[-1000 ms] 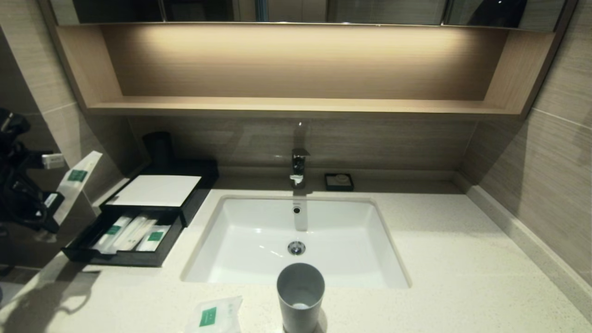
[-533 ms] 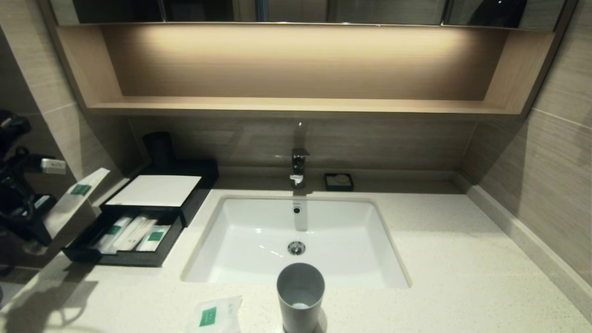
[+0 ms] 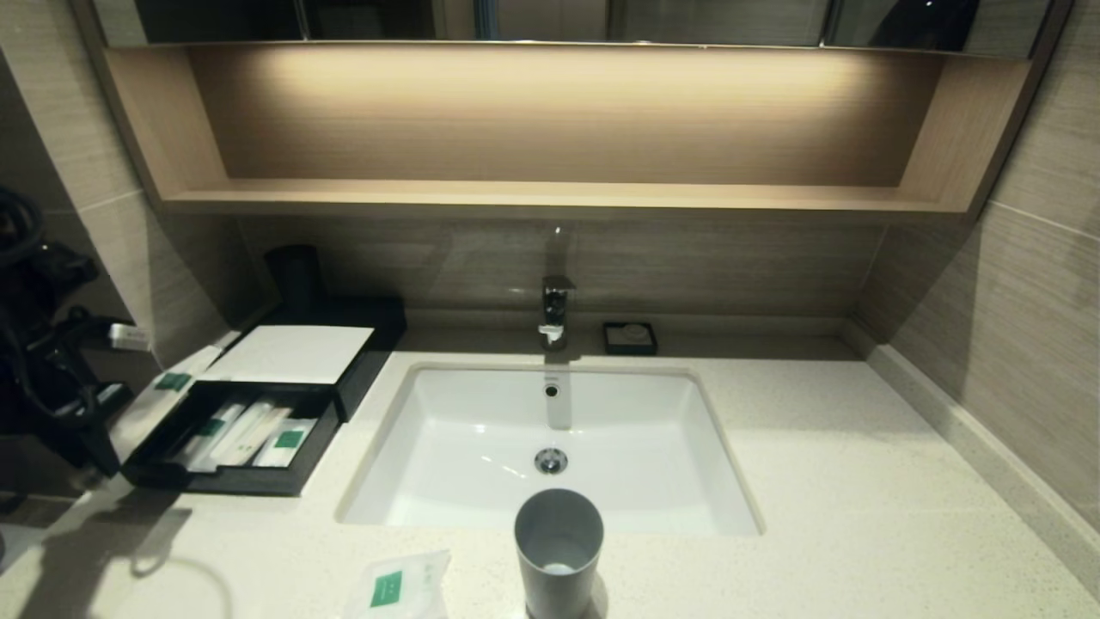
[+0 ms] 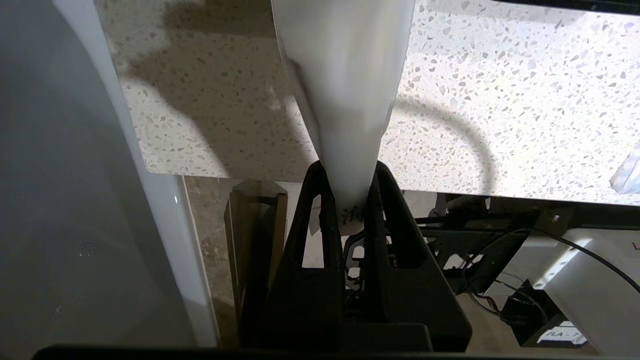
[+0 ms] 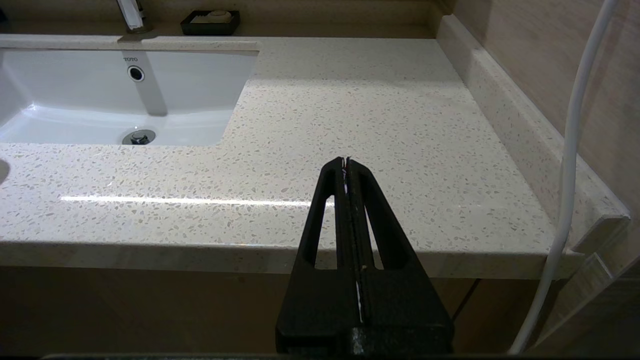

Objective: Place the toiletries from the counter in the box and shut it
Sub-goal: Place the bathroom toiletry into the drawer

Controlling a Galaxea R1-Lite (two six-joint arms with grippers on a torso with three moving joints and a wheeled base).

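The long thin packet hangs pinched by one end in the left tool, just outside the left wall of the open drawer, near the left edge of the surface. Its long axis runs slantwise, the gripped end low and toward the front-left corner of the surface, the free end with its green label pointing up and back toward the white panel on the black box. So the drawer lies to the packet's right, almost touching it, and its own long axis runs front to back, roughly in line with the three packets already lying in it. My guess is the packet must shift a little rightward over the drawer wall before it is let go. A squarish packet waits at the front edge of the surface, just beside the grey cup. The right tool sits closed on nothing, off the front right edge, idle.
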